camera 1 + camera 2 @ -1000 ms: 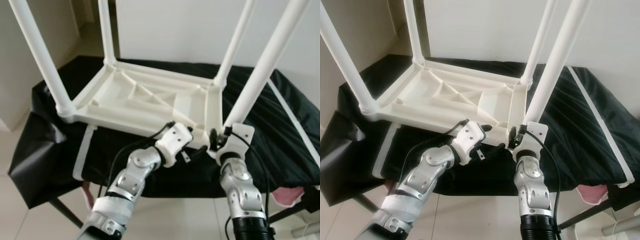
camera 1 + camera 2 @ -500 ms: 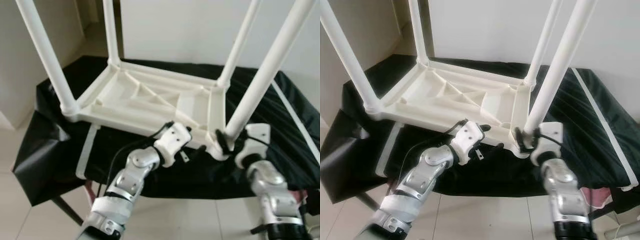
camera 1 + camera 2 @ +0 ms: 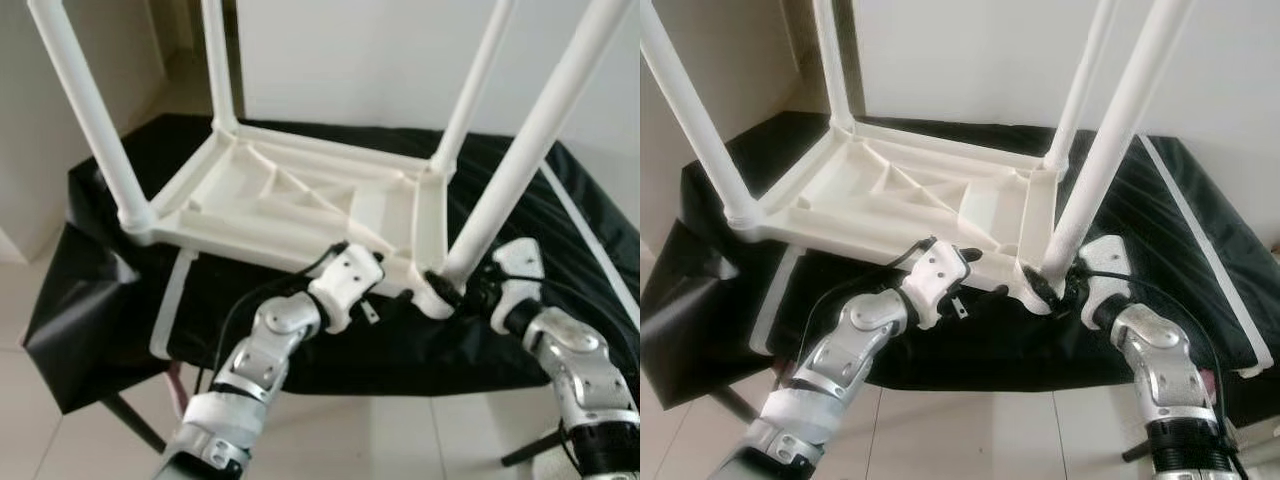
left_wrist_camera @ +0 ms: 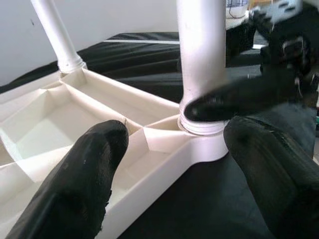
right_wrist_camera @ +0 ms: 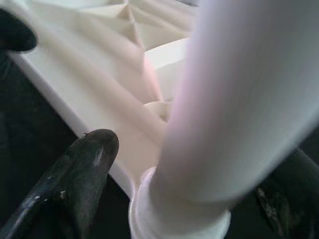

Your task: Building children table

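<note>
A black-draped tabletop (image 3: pixel 560 290) carries the children's table (image 3: pixel 300 195), white plastic and lying upside down, its ribbed underside open to the ceiling and all four legs rising from its corners. Taking that upturned table as the landmark, the near right leg (image 3: pixel 520 170) stands at the corner closest to the robot, and both arms converge there.

The right hand (image 3: pixel 1058 288) is at the very foot of that leg. In the right wrist view its two black fingers (image 5: pixel 75 174) sit one on each side of the leg just above the collar, partly spread around the tube; whether they press on it is not clear.

The left hand (image 3: pixel 395 298) hovers beside the same corner along the table's near edge, its fingers (image 4: pixel 84 174) spread wide with nothing between them, straddling the corner socket (image 4: pixel 202 127) without touching it.

The step appears to be seating or tightening this last leg. To do it well, the right hand should grip low, near the collar, and keep the leg aligned with the socket, while the left hand braces the frame's corner so the table does not skid on the slippery cloth.
</note>
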